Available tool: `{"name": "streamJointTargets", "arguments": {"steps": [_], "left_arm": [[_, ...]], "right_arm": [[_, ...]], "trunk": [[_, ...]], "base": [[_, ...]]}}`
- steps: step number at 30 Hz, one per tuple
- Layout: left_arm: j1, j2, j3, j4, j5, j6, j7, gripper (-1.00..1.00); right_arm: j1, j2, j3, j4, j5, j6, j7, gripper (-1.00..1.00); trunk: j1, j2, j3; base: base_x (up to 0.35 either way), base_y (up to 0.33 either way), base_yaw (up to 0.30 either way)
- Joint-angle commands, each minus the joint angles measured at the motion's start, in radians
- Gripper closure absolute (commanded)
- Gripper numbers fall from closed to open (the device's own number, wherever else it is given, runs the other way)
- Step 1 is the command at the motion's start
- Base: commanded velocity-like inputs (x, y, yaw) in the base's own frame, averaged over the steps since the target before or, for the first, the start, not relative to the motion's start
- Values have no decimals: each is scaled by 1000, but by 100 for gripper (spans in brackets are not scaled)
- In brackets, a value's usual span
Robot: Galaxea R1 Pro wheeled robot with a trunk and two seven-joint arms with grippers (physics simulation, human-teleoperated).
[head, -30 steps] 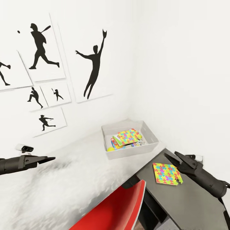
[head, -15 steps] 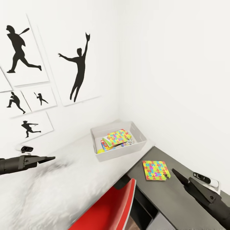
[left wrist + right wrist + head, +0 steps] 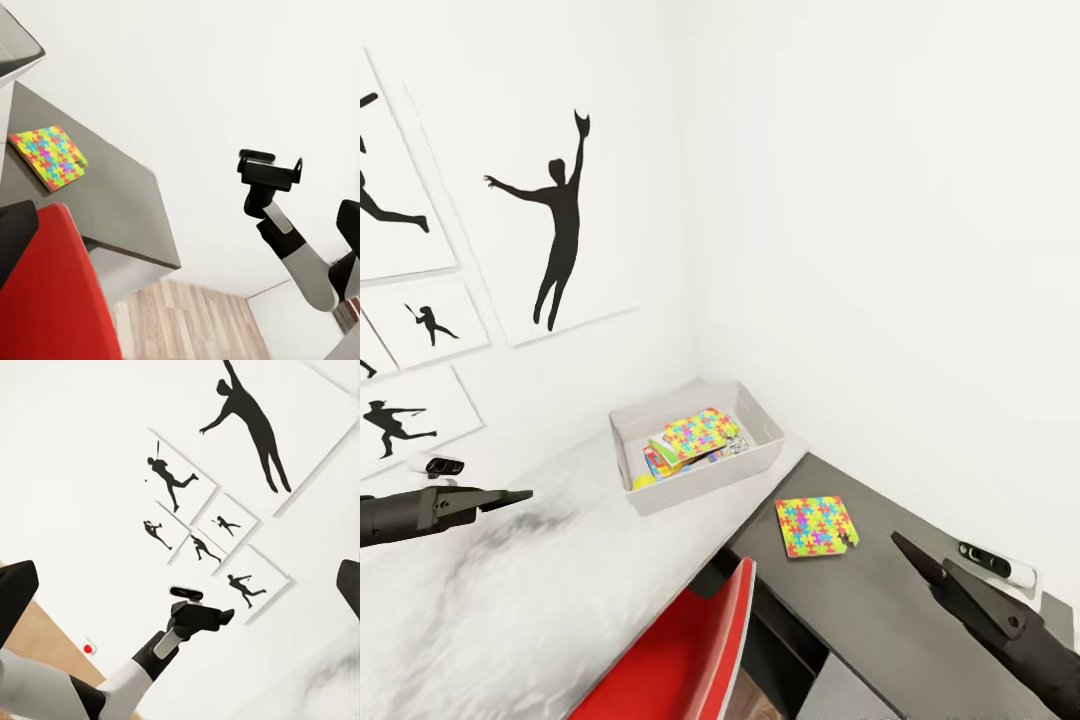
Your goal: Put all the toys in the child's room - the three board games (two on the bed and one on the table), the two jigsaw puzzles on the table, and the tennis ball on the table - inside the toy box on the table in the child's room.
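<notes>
One jigsaw puzzle (image 3: 816, 526) remains on the table (image 3: 920, 620); your right claw (image 3: 908, 553), empty and spread wide, must reach it first, then pinch its edge.

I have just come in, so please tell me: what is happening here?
A robot is tidying toys into the toy box on the table. The box already holds one puzzle, a game and the ball. Another puzzle lies on the dark top. The right gripper is near it; the left gripper holds nothing.

toy box (image 3: 760, 462) light grey | jigsaw puzzle (image 3: 816, 525) yellow-pink-blue-green | chair (image 3: 680, 650) red
</notes>
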Motion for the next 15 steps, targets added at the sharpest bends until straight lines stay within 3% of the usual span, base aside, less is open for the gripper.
{"name": "streamJointTargets", "arguments": {"steps": [1,7,15], "left_arm": [[-1,0,-1,-1,0,10,-3,-100],[-1,0,-1,-2,0,10,-3,-100],[-1,0,-1,-2,-1,9,-3,-100]], "right_arm": [[0,0,0,0,4,9,-1,-100],[0,2,0,-1,29,8,-2,-100],[0,2,-1,5,34,7,-4,-100]], "trunk": [[1,-2,-1],[1,-2,5],[1,-2,7]], "base": [[0,0,-229],[0,0,-220],[0,0,-46]]}}
